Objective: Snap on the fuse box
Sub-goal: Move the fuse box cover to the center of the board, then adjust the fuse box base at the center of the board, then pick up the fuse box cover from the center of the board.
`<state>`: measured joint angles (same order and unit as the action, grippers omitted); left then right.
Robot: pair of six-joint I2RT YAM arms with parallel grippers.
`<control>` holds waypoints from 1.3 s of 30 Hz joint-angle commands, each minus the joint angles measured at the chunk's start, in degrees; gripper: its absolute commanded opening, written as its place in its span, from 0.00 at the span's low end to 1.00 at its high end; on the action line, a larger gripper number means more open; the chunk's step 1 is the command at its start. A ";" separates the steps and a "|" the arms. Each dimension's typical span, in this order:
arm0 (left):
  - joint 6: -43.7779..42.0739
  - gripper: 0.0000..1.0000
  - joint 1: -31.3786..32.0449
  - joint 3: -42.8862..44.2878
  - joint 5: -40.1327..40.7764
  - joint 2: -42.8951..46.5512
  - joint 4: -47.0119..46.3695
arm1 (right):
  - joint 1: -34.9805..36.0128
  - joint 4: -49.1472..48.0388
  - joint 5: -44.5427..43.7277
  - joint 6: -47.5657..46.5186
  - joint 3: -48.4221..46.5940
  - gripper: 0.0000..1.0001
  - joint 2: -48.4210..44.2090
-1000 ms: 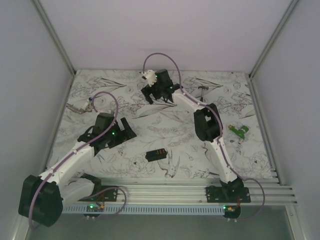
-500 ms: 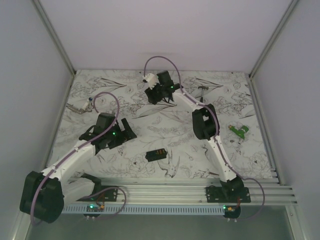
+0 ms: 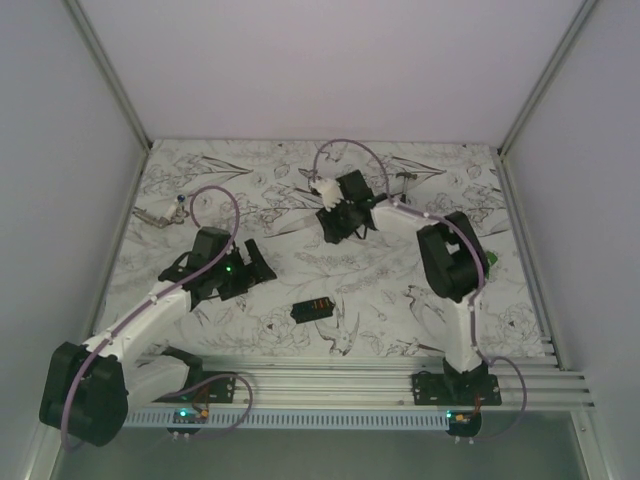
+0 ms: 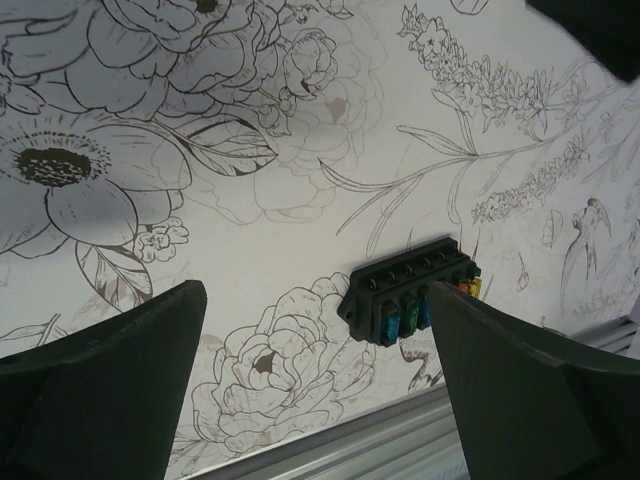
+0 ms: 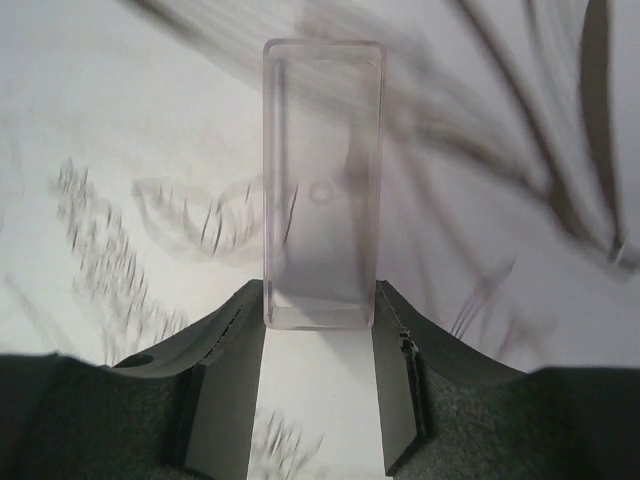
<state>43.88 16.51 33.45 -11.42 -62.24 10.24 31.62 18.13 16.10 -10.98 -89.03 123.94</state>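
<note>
The fuse box (image 3: pixel 313 309) is a small black block lying on the flower-printed table near the front middle. Its coloured fuses show in the left wrist view, where the fuse box (image 4: pixel 410 295) lies just inside the right finger. My left gripper (image 3: pixel 252 266) hovers to its left, open and empty, with the left gripper (image 4: pixel 315 390) spread wide. My right gripper (image 3: pixel 340 226) is over the middle of the table. In its wrist view the right gripper (image 5: pixel 320 305) is shut on the near end of a clear rectangular plastic cover (image 5: pixel 322 180), which sticks out ahead of the fingers.
A small metal tool (image 3: pixel 160 215) lies at the far left and a thin dark item (image 3: pixel 404 178) at the back. A green object (image 3: pixel 490 262) peeks out behind the right arm's elbow. An aluminium rail (image 3: pixel 350 375) runs along the near edge.
The right gripper has closed on the clear cover and carried it from the back of the table toward the middle. The left arm has barely moved.
</note>
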 commanded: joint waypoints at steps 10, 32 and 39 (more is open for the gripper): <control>0.55 0.96 3.03 -2.78 -4.79 2.00 -0.96 | 3.28 -2.78 -12.94 17.31 36.17 0.54 -27.60; 12.30 0.65 27.07 -9.54 5.97 3.71 -8.14 | 4.64 -5.59 -14.62 14.31 33.05 0.49 -26.84; 12.40 0.52 31.83 -7.82 9.69 -4.96 -14.14 | 4.75 -4.80 -14.34 15.09 34.54 0.42 -30.29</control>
<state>55.70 46.94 24.38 -5.13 -63.05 0.56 35.83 13.39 1.85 3.51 -54.98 96.40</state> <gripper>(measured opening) 0.549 0.475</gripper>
